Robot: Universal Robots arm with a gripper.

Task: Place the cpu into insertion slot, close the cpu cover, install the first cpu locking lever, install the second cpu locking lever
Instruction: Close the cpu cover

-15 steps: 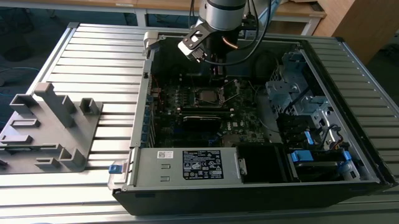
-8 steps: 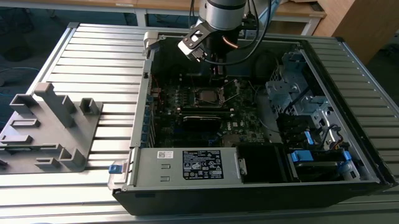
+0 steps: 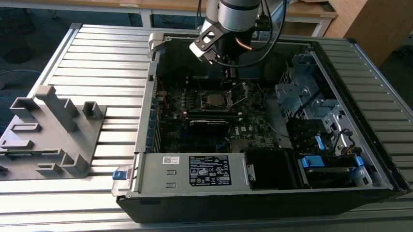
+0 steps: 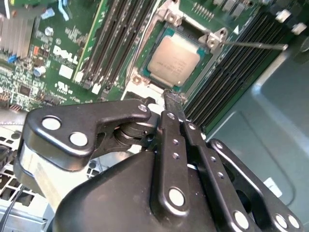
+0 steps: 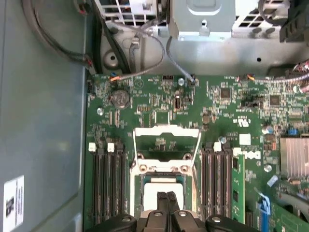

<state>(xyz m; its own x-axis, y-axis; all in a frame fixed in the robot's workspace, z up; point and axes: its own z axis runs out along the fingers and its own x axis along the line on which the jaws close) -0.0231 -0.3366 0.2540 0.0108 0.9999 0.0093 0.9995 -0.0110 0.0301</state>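
The cpu [image 4: 174, 60], a small square chip with a dull silver top, lies flat inside the insertion slot [image 3: 215, 99] on the green motherboard; in the first wrist view the cpu [image 5: 161, 186] shows just past my fingertips. The cpu cover [image 5: 166, 130], a shiny square frame with a window, stands swung open on the far side of the socket. A thin locking lever [image 4: 251, 45] sticks out beside the socket, unlatched. My gripper [image 4: 173, 96] hovers over the chip's near edge, fingers pressed together and empty; in the exterior view the gripper [image 3: 229, 72] hangs inside the case above the socket.
Black memory slots [image 5: 108, 183] flank the socket on both sides. A finned heat sink [image 5: 294, 157] and cables [image 5: 145, 67] lie nearby. The case's wall [image 4: 260, 111], drive cage [image 3: 303, 92] and power supply [image 3: 206, 169] hem in the board. A grey fixture [image 3: 51, 130] stands on the table outside.
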